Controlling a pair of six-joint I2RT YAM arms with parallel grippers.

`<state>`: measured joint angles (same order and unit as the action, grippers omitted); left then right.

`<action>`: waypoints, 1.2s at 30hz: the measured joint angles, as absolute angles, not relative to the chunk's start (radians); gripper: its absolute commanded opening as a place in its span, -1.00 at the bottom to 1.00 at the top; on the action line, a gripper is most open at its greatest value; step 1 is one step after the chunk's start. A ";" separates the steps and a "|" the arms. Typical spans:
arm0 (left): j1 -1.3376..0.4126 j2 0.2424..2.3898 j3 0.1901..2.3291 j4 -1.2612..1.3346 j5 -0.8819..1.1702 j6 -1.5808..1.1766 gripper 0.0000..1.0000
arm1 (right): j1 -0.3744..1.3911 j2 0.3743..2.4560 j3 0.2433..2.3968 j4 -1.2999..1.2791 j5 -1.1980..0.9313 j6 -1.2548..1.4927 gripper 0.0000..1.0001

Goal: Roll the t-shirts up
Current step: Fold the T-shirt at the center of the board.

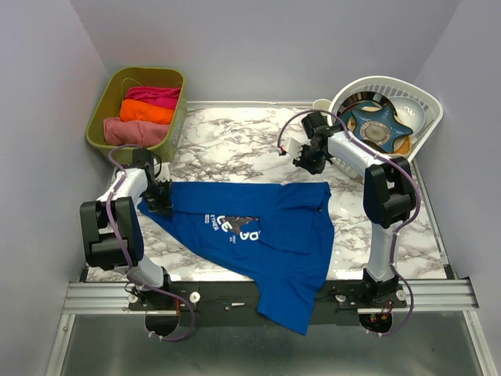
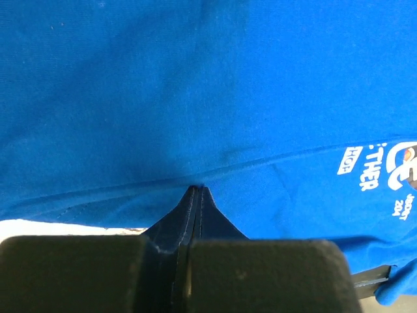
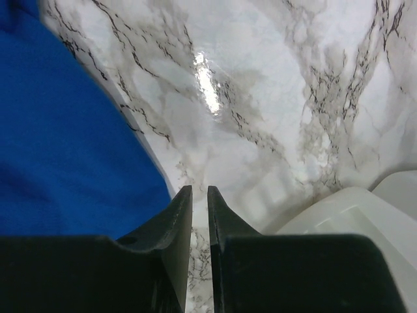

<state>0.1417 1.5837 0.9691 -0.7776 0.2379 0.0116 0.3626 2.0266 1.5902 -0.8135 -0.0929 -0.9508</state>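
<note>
The royal-blue t-shirt [image 1: 270, 235] lies spread across the marble table, its lower part hanging over the near edge. Its dark chest graphic with white lettering [image 1: 235, 227] faces up. My left gripper [image 1: 160, 200] sits at the shirt's left end. In the left wrist view its fingertips [image 2: 195, 190] are pressed together on a puckered crease of the blue cloth [image 2: 195, 98]. My right gripper [image 1: 311, 162] hovers above the bare marble beyond the shirt's far right corner. Its jaws [image 3: 199, 190] stand a narrow slit apart with nothing between them, and the blue cloth [image 3: 58, 143] lies to their left.
A green bin [image 1: 100, 117] with rolled pink, orange and red shirts stands at the back left. A white basket [image 1: 427, 98] of dishes stands at the back right, its pale rim [image 3: 352, 215] close beside my right fingers. Marble tabletop [image 1: 235, 145] shows behind the shirt.
</note>
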 measured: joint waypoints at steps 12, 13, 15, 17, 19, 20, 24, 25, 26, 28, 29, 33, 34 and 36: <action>0.142 1.456 1.053 -0.926 0.196 0.122 -1.00 | 0.368 2.026 1.585 -0.836 -0.154 -1.045 -0.53; 0.142 1.446 1.068 -0.951 0.188 0.140 -1.00 | 0.367 2.026 1.585 -0.840 -0.157 -1.049 -0.53; 0.142 1.439 1.097 -0.998 0.170 0.165 -1.00 | 0.367 2.026 1.585 -0.855 -0.172 -1.064 -0.53; 0.142 1.439 1.123 -1.051 0.144 0.190 -1.00 | 0.368 2.027 1.585 -0.863 -0.179 -1.072 -0.53; 0.142 1.436 1.139 -1.100 0.115 0.210 -1.00 | 0.368 2.027 1.585 -0.866 -0.185 -1.079 -0.53; 0.143 1.436 1.147 -1.125 0.102 0.216 -1.00 | 0.368 2.027 1.585 -0.866 -0.189 -1.082 -0.53; 0.143 1.445 1.156 -1.226 0.039 0.251 -1.00 | 0.368 2.029 1.585 -0.865 -0.199 -1.092 -0.53; 0.143 1.457 1.152 -1.251 0.023 0.265 -1.00 | 0.368 2.030 1.585 -0.865 -0.201 -1.093 -0.53; 0.143 1.466 1.147 -1.264 0.009 0.275 -1.00 | 0.368 2.032 1.585 -0.865 -0.204 -1.093 -0.53; 0.144 1.472 1.130 -1.287 -0.020 0.305 -1.00 | 0.368 2.037 1.585 -0.864 -0.208 -1.093 -0.53; 0.144 1.472 1.125 -1.298 -0.034 0.316 -1.00 | 0.367 2.039 1.585 -0.863 -0.208 -1.093 -0.53; 0.147 1.462 1.119 -1.320 -0.089 0.355 -0.83 | 0.368 2.042 1.585 -0.861 -0.213 -1.096 -0.53; 0.151 1.454 1.115 -1.323 -0.115 0.364 -0.60 | 0.368 2.042 1.585 -0.861 -0.214 -1.097 -0.53; 0.160 1.431 1.101 -1.326 -0.170 0.379 -0.14 | 0.367 2.042 1.584 -0.860 -0.218 -1.099 -0.53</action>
<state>0.1604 1.4307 1.1011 -1.3258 -0.1696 0.3794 0.3672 2.0422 1.5845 -0.8604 -0.2184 -1.0988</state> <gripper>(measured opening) 0.102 0.233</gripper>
